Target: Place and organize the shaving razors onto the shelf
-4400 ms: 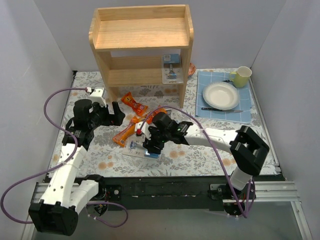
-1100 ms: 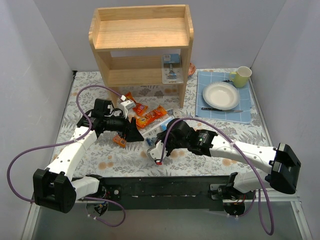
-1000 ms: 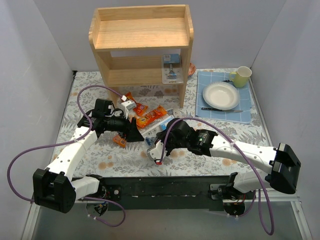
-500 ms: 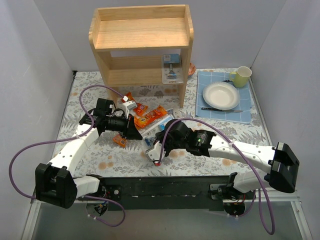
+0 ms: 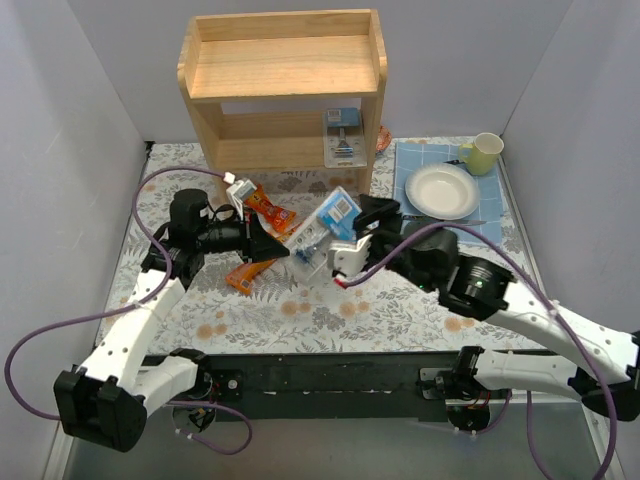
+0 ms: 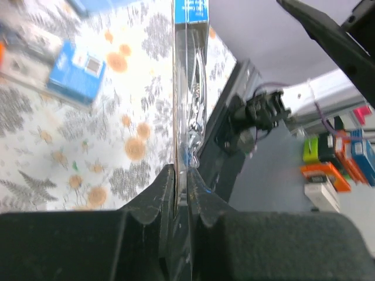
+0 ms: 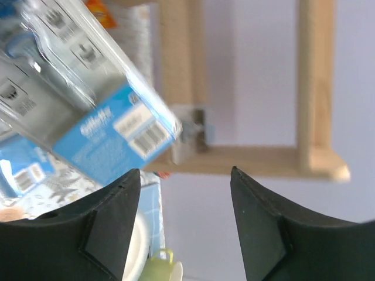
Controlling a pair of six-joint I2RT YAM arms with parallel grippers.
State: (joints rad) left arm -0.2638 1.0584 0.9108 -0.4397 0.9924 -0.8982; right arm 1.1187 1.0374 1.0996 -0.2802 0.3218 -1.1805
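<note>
— Where have the razors got to?

— One razor pack (image 5: 343, 135) stands on the lower tier of the shelf (image 5: 285, 65), at its right end. A second pack (image 6: 76, 73) lies flat on the table (image 5: 400, 300). The third pack (image 5: 328, 222) is up in the air, tilted, just near of the shelf's right leg, between the two arms.

— Who's holding it?

— The left gripper (image 6: 183, 182). Its fingers are pinched onto one end, and its wrist camera sees the pack edge-on.

— And the other arm?

— The right gripper (image 7: 184, 174) has its fingers spread wide, gripping nothing. The pack sits just past its tips. Orange snack packets (image 5: 265, 207) lie on the table by the left gripper.
</note>
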